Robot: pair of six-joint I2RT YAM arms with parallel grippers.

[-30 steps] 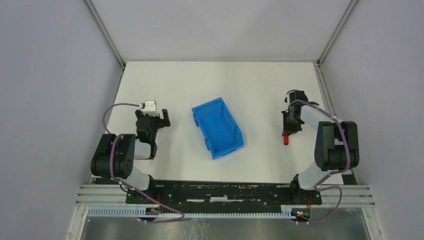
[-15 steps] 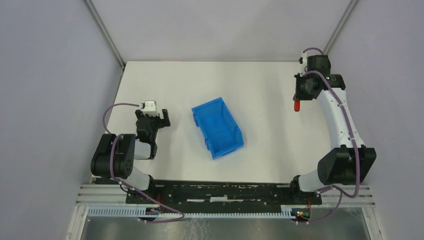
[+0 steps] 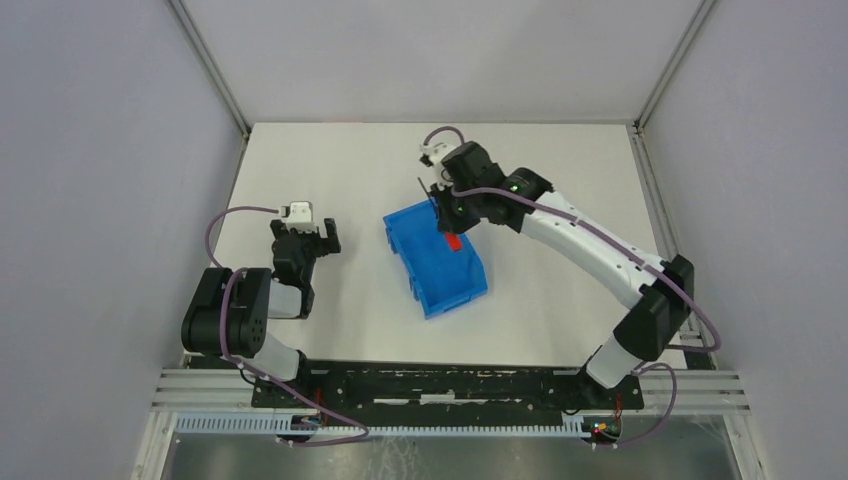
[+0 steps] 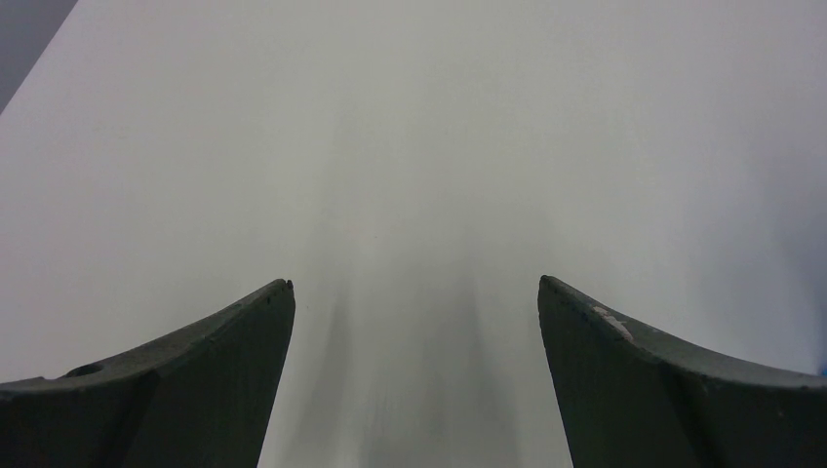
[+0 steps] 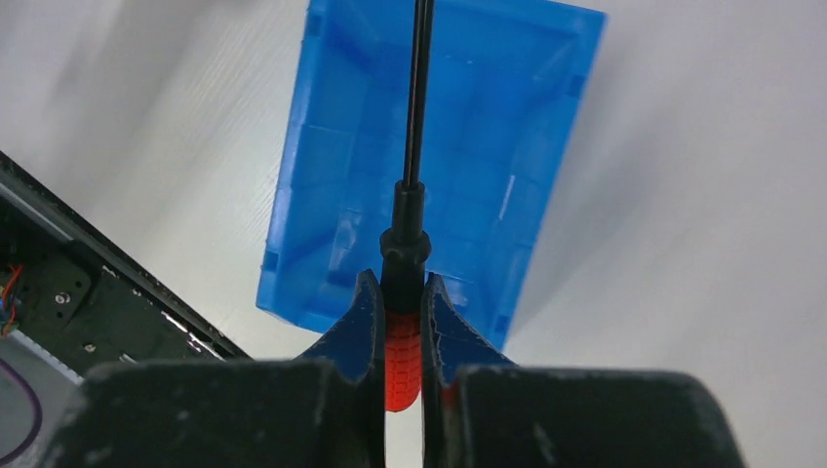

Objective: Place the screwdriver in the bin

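Holding screwdriver (image 3: 452,242) by its red handle, clamped in right gripper (image 3: 447,226), black shaft out above open inside of bin (image 3: 400,248) | bin slanted at mid-bench (image 3: 540,160) | left gripper (image 4: 414,285) spread apart, nothing between, left of bin.

Red-handled screwdriver (image 5: 408,210) — above the blue bin (image 5: 488,146)

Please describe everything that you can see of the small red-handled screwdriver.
The small screwdriver has a short red ribbed handle, plastic by its look, a black collar and a thin straight black shaft. The right gripper is shut on the handle, pressing it from both sides; nothing else touches it. It hangs above the open bright blue plastic bin, shaft pointing away from the wrist.
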